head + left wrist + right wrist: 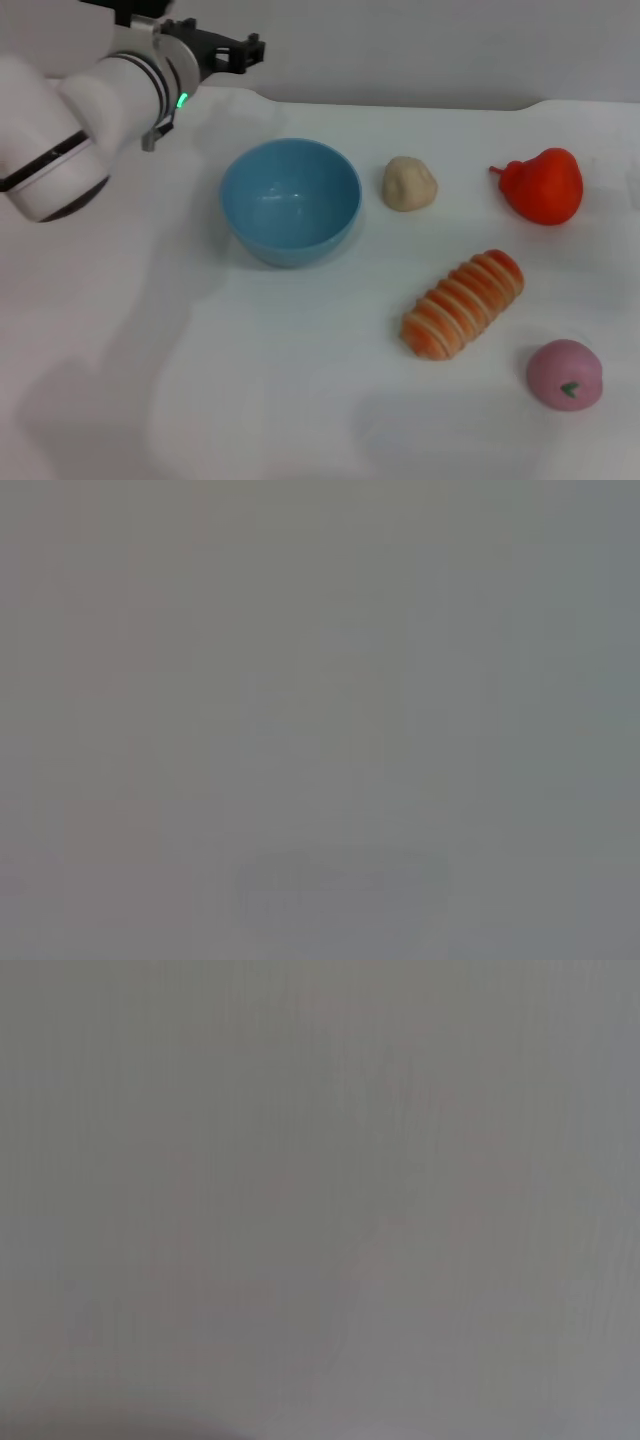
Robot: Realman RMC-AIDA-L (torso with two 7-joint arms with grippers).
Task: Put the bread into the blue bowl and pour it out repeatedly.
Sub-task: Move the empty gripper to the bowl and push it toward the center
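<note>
Pink ball [565,374], bread [463,303], empty blue bowl [290,200], white tabletop [200,380], left gripper [235,50] state unclear.

Soft even light, faint shadows (wrist views featureless grey)

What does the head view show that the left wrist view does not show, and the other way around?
Only the head view shows the scene: the empty blue bowl upright on the white table, and the bread lying apart from it, toward the robot's right. A beige lump, a red fruit and a pink ball also lie there. The left arm is raised at the far left, its hand holding nothing visible. Only the left wrist view: nothing, just a blank grey surface. Shared: no thing appears in both.
</note>
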